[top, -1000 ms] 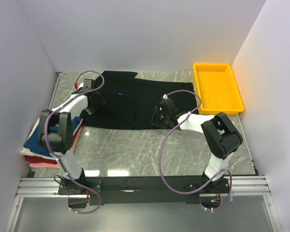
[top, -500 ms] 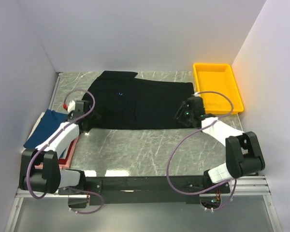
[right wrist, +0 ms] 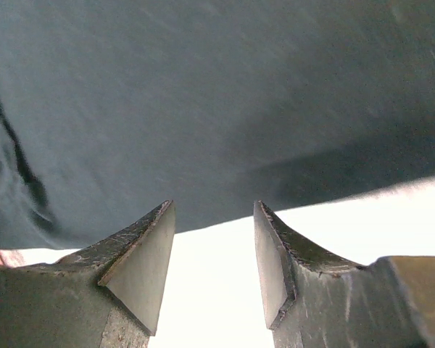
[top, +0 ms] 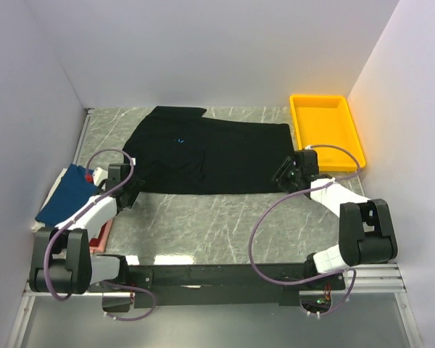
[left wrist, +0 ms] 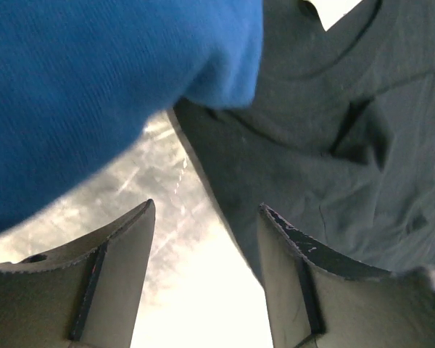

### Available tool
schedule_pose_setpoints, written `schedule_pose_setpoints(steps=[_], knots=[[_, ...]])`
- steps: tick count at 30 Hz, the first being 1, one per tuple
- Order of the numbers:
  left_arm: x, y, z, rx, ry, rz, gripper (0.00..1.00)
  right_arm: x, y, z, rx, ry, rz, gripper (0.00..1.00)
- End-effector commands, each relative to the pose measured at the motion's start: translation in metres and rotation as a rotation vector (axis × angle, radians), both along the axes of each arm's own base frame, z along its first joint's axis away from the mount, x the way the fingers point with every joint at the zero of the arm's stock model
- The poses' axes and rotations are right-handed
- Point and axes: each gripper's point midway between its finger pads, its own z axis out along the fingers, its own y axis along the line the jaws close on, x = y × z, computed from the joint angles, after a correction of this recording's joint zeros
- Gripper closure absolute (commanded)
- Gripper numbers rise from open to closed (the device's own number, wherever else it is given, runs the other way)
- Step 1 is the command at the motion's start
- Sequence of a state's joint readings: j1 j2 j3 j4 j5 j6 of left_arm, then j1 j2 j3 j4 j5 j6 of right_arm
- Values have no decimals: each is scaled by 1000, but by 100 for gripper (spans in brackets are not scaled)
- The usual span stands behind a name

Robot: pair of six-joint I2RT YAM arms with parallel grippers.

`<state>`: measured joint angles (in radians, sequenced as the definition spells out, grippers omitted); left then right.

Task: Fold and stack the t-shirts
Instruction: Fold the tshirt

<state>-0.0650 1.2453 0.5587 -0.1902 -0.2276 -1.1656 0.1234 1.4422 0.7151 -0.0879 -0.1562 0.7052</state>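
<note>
A black t-shirt (top: 210, 152) lies spread flat on the marble table, sleeve toward the back left. It fills the upper right of the left wrist view (left wrist: 333, 130) and the upper part of the right wrist view (right wrist: 203, 101). A folded navy-blue t-shirt (top: 69, 192) lies on top of red and pink folded ones (top: 98, 235) at the left edge; its blue cloth shows in the left wrist view (left wrist: 94, 87). My left gripper (top: 130, 190) is open and empty by the shirt's near left corner. My right gripper (top: 286, 177) is open and empty at the shirt's near right corner.
A yellow plastic tray (top: 326, 132) stands at the back right, just right of the shirt. White walls close in the table on the left, back and right. Bare marble (top: 217, 225) lies between the shirt and the arm bases.
Both arms have drawn back from over the shirt: the left gripper has come down to the near left corner, the right gripper out to the near right corner. The shirt lies unmoved.
</note>
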Motion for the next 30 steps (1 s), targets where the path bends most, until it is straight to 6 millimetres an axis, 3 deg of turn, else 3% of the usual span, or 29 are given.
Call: schedule_pose_setpoints(steps=[1, 6, 10, 17, 24, 29, 30], knots=[[16, 6, 4, -8, -61, 52, 37, -8, -3, -6, 58, 13, -17, 45], [25, 13, -1, 0, -85, 91, 39, -19, -21, -20, 97, 37, -80, 45], [27, 18, -5, 22, -83, 103, 42, -17, -48, -20, 124, 31, -168, 44], [27, 24, -11, 65, -51, 109, 51, -10, -67, -12, 82, -11, -249, 44], [26, 26, -19, 82, -26, 101, 59, -24, -82, -21, 30, 9, -321, 43], [29, 26, -17, 92, -33, 90, 63, -19, -90, -23, 12, 10, -351, 44], [30, 25, -17, 93, -32, 85, 68, -17, -91, -23, 10, 10, -354, 44]])
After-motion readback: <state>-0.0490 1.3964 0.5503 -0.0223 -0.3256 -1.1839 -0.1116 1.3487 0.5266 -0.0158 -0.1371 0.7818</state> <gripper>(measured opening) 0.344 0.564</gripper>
